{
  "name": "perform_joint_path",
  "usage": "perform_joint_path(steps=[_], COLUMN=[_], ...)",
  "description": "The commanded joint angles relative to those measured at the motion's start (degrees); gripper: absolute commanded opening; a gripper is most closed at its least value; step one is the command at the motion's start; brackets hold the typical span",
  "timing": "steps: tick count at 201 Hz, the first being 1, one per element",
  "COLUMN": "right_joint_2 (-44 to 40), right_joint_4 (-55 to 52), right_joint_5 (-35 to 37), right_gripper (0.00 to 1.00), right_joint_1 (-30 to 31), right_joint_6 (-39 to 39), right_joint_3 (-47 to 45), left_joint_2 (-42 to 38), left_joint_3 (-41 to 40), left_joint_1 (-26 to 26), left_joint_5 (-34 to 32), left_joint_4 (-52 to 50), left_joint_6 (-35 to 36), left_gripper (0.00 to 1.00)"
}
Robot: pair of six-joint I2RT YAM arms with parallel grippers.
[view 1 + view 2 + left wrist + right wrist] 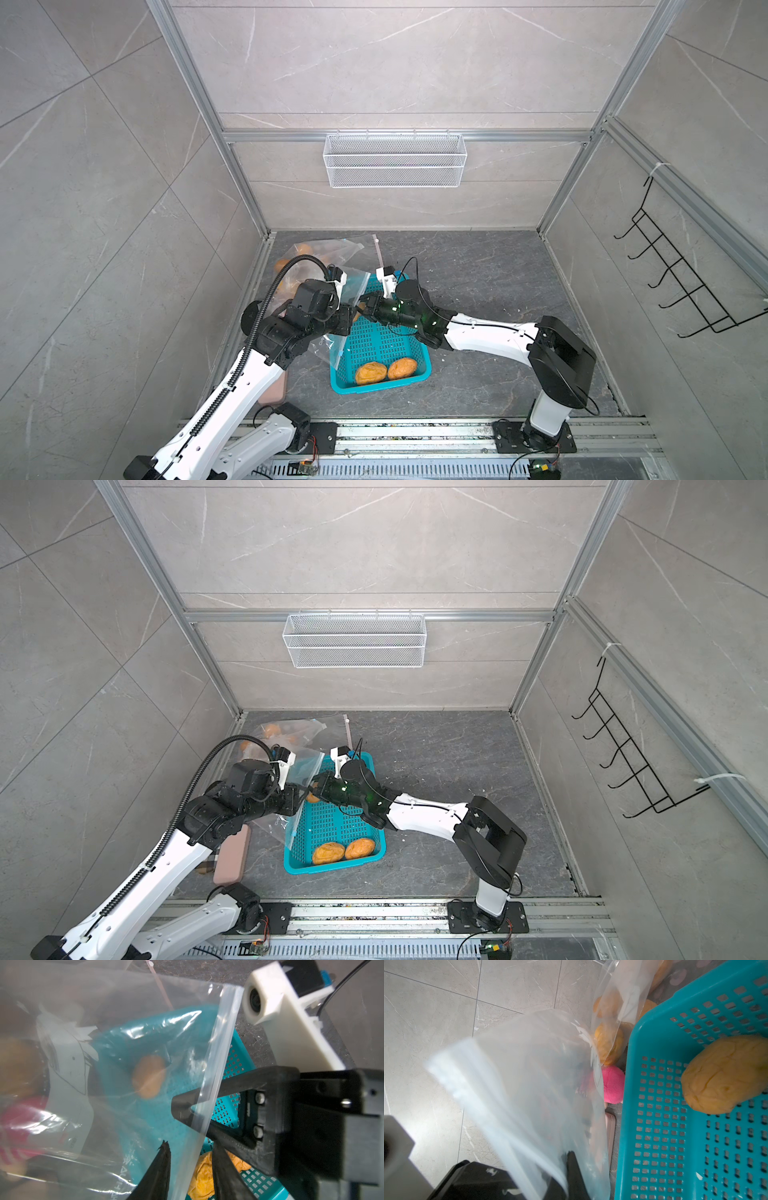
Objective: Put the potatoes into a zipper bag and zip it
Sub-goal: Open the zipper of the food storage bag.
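**A:** Where are the potatoes?

**B:** Two potatoes (370, 372) lie side by side at the near end of the basket (376, 340), each with its long axis running roughly left to right. A third potato (724, 1074) sits at the basket's far left. In both top views the claws hide most of it, so I cannot tell which way it points. More are visible through the film of a second bag (328, 249), which lies on the table at the far left.

**A:** And the zipper bag?

**B:** The zipper bag (353, 286) is lifted over the basket's left rim. Its zip edge runs roughly from far to near along that side. I see no potato inside it. One blurred orange shape shows through the film in the left wrist view, but I cannot tell where that one lies.

**A:** What is the right claw doing?

**B:** The right claw (184, 1108) comes in from the right, and its jaws are pressed together on the bag's zip strip.

**A:** And the left claw?

**B:** The left claw (190, 1147) comes in from the left, just beside the right one. Its jaws stand apart with the bag's edge passing between them, and no finger is visibly pressing the film.

**A:** Anything else nearby?

**B:** A pink ball (612, 1084) sits just left of the basket, beside the second bag.
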Motion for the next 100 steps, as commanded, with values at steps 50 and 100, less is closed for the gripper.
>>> perform_joint_path(steps=[50, 100], right_joint_2=[-0.13, -0.18], right_joint_4=[0.92, 1.4], right_joint_5=[0.23, -0.2], right_gripper=[0.0, 0.0], right_joint_1=[0.13, 0.13], right_joint_6=[0.07, 0.92], right_joint_3=[-0.71, -0.95], left_joint_2=[0.25, 0.95], left_joint_3=[-0.35, -1.78], left_joint_1=[0.02, 0.02], left_joint_5=[-2.2, -4.54], left_joint_4=[2.09, 4.42], left_joint_6=[-0.98, -1.74], left_gripper=[0.34, 0.33])
